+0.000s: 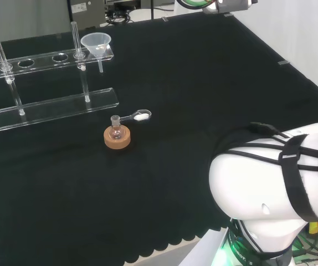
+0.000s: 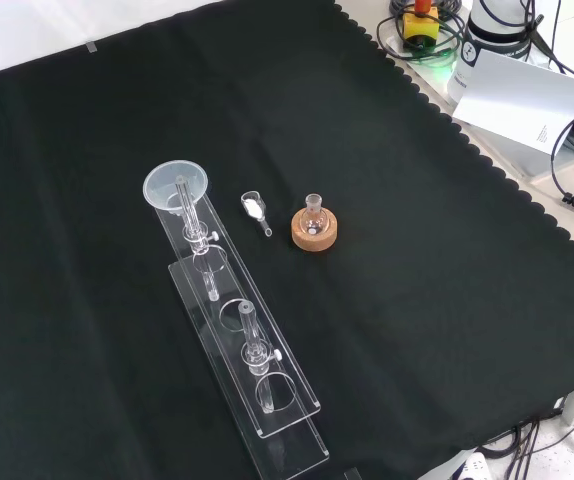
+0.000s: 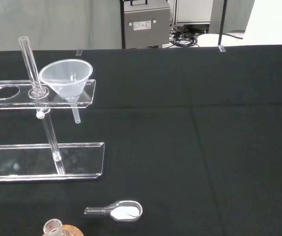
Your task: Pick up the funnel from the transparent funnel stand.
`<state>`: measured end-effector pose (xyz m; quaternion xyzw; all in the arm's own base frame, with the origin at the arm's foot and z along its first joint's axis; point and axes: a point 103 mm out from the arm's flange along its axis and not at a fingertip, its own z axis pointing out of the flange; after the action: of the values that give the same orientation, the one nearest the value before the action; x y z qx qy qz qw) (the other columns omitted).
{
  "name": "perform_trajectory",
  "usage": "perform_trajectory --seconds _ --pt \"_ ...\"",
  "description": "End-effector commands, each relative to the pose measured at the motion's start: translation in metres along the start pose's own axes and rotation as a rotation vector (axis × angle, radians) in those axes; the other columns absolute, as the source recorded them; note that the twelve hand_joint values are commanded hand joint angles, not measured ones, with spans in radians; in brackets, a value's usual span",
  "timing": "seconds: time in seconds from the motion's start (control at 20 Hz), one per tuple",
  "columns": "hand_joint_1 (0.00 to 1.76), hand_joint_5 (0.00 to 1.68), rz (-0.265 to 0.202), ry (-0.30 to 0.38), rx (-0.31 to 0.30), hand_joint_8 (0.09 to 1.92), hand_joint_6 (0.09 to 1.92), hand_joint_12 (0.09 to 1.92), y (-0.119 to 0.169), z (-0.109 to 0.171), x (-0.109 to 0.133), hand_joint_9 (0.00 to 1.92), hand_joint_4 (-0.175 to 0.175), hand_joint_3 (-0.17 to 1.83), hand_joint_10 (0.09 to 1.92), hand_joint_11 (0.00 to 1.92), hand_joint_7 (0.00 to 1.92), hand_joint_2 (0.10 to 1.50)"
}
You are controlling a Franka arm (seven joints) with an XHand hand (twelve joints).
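A clear plastic funnel [image 1: 96,43] sits upright in the end hole of the transparent funnel stand [image 1: 54,108], its stem hanging down through the top shelf. From the front the funnel [image 2: 176,186] is at the stand's [image 2: 267,400] far end. The wrist view has the funnel [image 3: 66,78] resting in the stand's [image 3: 42,162] upper plate beside a clear upright rod. The arm's white links [image 1: 275,188] fill the lower right of the head view, well away from the stand.
A small round flask on a cork ring [image 1: 117,136] stands in front of the stand, also seen from the front as the cork ring [image 2: 314,228]. A clear scoop with white powder [image 1: 137,116] lies beside it. Cables and a white sheet [image 2: 527,100] sit off the cloth.
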<state>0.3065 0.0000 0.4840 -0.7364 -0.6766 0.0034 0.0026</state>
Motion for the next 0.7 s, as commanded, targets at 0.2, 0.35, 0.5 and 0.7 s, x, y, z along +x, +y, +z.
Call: perform_trajectory --seconds 0.2,0.35,0.5,0.7 --pt "0.00 0.15 0.006 -0.009 -0.009 0.48 0.09 1.35 -0.001 -0.001 0.001 0.19 0.010 0.48 0.61 0.04 0.01 1.13" --pt "0.00 0.16 0.007 -0.013 -0.010 0.48 0.09 1.36 0.000 -0.001 0.005 0.19 0.010 0.46 0.61 0.04 0.01 1.14" --pt "0.00 0.16 0.016 -0.012 -0.007 0.48 0.09 1.36 0.001 0.002 0.004 0.19 0.010 0.46 0.61 0.04 0.01 1.14" --pt "0.00 0.16 0.045 -0.006 0.000 0.48 0.09 1.36 0.003 0.009 -0.005 0.19 0.010 0.45 0.61 0.04 0.01 1.15"
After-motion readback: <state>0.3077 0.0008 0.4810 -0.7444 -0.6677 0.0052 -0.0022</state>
